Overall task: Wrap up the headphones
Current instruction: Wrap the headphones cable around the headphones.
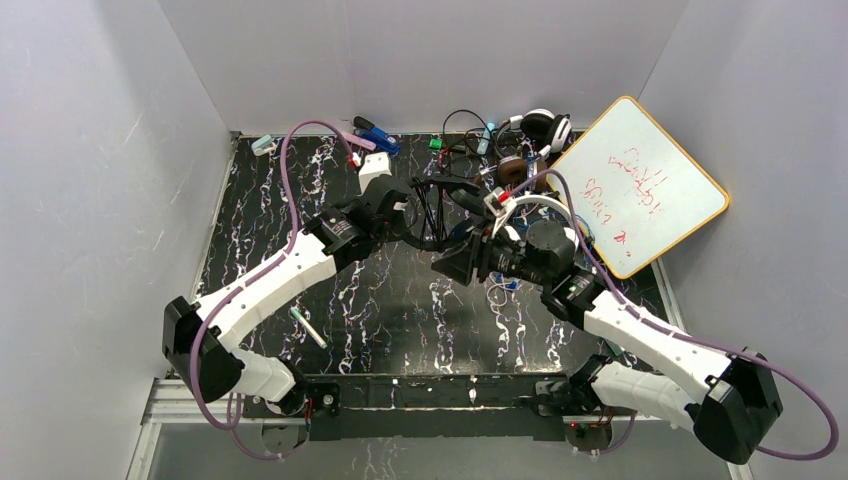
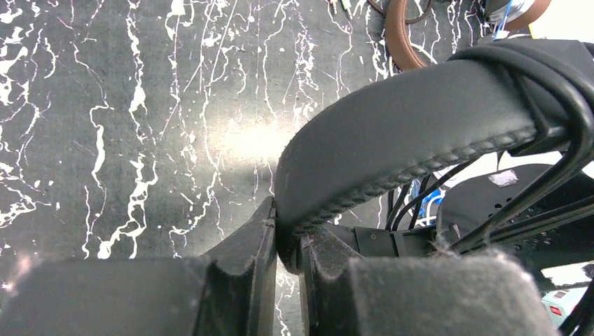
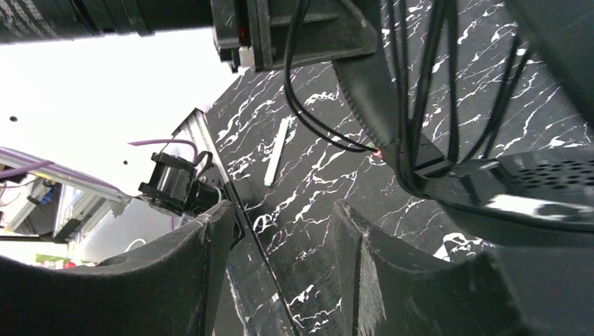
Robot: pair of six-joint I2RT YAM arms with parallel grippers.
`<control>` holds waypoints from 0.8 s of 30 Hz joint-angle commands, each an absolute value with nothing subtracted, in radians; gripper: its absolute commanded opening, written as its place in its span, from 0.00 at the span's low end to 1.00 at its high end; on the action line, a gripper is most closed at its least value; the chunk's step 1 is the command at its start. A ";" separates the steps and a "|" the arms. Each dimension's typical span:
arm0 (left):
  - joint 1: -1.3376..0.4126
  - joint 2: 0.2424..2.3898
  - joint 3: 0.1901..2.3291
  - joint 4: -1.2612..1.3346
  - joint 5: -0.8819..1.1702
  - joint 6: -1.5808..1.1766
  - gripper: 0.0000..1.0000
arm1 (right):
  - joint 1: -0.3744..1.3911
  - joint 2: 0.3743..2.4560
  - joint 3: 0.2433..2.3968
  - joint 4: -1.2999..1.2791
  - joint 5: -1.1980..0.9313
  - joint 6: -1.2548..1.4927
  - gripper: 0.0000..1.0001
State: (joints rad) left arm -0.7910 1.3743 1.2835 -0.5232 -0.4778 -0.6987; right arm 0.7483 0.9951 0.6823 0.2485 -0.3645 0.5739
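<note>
1. Grip: left gripper (image 2: 287,241) is clenched on the padded band of the black over-ear headphones (image 2: 406,133). The band is pinched edge-on btw both fingers and held up off the table.
2. Thin black cord (image 2: 560,98): several turns lie round the band's right end. More strands run down toward the ear cup below.
3. Opp. side: right gripper (image 3: 280,213) is released, jaws apart, nothing btw them. It sits just beside the headphones, w/ loose cord loops hanging ahead of it.
4. Top view: both grippers meet approx. mid-table, headphones btw them.
5. Far right corner: white headset (image 1: 545,125) & brown-cupped headset (image 1: 512,170), cords tangled, beside a tilted whiteboard w/ red writing (image 1: 640,185).
6. Black white-veined marble table (image 1: 260,230): a slim white pen (image 1: 308,327) lies near the left arm, well apart from the headphones.
</note>
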 commanded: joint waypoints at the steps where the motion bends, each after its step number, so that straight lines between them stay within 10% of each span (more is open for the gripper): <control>1: -0.786 1.324 1.312 -0.479 -0.480 -0.753 0.00 | 0.833 0.992 0.641 0.427 -0.259 0.461 0.60; 24: -0.786 1.317 1.345 -0.506 -0.432 -0.756 0.00 | 0.918 1.089 0.656 0.535 -0.169 -0.083 0.52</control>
State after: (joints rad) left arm -0.7910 1.3647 1.2915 -0.5262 -0.4362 -0.7296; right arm 0.9131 1.0626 0.6186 0.4690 -0.1673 0.0002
